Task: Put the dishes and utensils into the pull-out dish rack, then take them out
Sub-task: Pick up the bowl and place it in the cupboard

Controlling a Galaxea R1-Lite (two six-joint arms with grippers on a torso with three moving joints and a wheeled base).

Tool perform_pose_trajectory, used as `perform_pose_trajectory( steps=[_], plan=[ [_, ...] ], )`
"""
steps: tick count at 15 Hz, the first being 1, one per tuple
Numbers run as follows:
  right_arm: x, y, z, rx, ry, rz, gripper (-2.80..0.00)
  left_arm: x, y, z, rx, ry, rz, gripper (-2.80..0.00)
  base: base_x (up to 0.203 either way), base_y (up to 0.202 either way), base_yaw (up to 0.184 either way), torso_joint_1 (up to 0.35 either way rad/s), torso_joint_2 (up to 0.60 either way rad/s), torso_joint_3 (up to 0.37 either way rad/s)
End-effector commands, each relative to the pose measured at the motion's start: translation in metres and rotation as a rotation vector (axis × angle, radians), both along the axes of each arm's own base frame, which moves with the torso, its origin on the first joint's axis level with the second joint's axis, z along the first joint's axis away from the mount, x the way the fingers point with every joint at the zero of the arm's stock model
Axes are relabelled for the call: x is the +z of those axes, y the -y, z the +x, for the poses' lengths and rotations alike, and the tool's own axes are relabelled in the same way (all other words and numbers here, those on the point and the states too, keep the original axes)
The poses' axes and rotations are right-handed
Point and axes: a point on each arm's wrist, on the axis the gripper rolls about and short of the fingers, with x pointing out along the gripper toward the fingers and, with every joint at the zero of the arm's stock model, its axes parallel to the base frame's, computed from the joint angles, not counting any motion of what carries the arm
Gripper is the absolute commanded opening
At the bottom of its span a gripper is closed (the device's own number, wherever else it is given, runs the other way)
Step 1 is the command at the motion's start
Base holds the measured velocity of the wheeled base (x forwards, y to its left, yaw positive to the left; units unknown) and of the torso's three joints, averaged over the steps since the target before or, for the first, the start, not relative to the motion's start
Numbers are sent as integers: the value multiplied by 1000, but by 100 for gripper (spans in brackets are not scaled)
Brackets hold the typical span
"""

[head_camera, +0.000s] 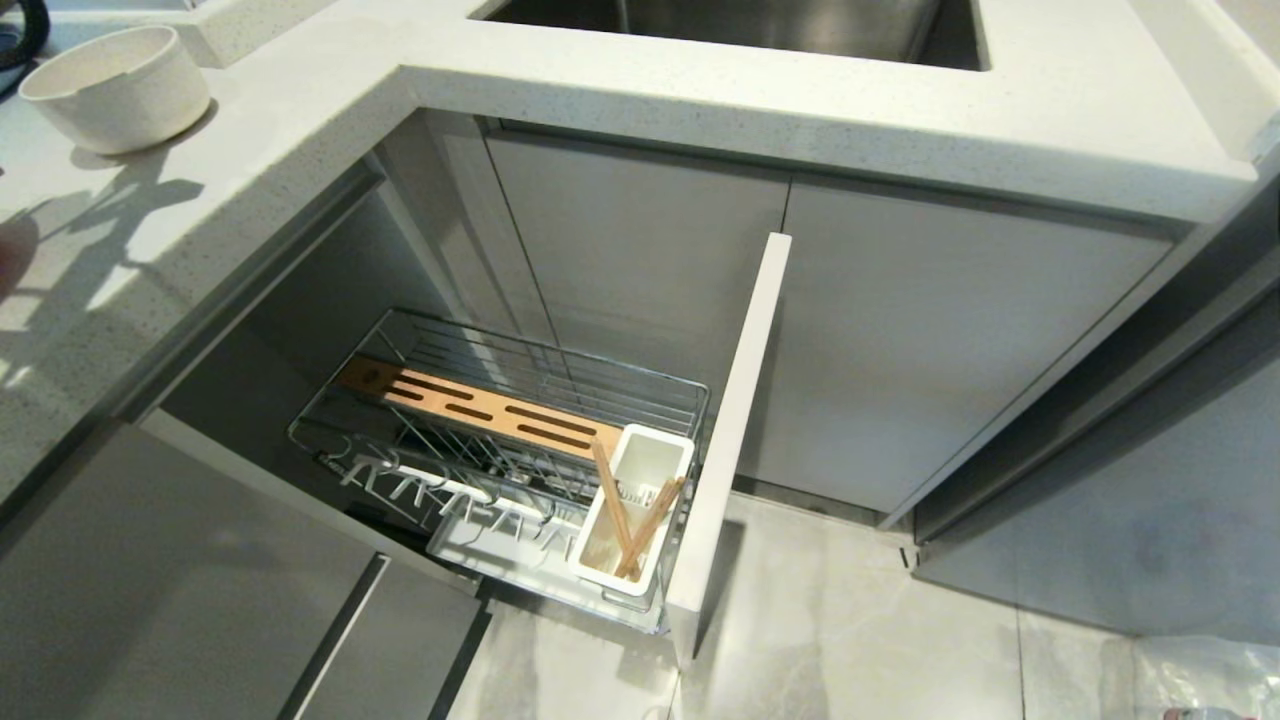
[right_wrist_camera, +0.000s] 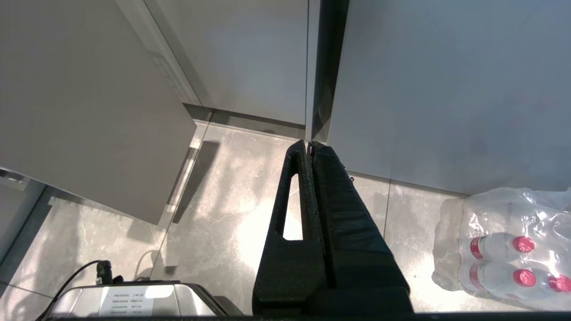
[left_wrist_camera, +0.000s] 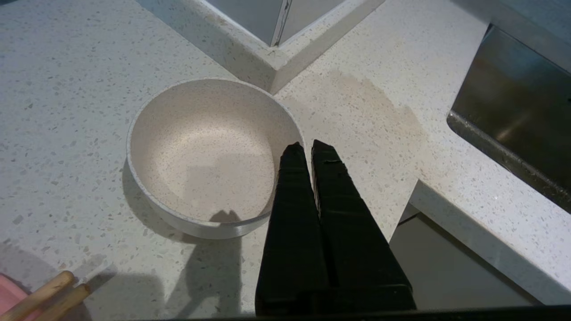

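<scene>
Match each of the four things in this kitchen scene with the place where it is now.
Things:
1. off-white bowl
2. chopsticks
3. left gripper
4. pack of water bottles

Places:
A. on the floor
B. in the white utensil cup
C. on the countertop
D. over the bowl's rim

Pairs: 1-C, 2-B, 3-D, 4-A

Matt speckled bowl [left_wrist_camera: 200, 156], chrome wire rack [head_camera: 560, 385], seemingly wooden chopsticks [head_camera: 630, 520]
</scene>
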Motion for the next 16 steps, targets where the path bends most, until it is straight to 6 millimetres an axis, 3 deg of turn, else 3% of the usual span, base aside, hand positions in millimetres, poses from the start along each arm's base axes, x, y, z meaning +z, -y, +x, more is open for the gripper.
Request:
perform_pose_trajectory(
  steps=[1, 2, 16],
  plan=[
    [0, 0, 0, 0, -1, 0, -280, 0, 0, 0, 2, -2, -1, -280, 0, 0, 0, 0, 0, 0],
    [0, 0, 0, 0, -1, 0, -280, -1, 0, 0, 2, -4, 0, 0, 0, 0, 0, 0, 0, 0],
    [0, 0, 0, 0, -1, 0, -280, -22, -4, 48, -16, -76, 100, 0, 0, 0, 0, 0, 0, 0]
  ],
)
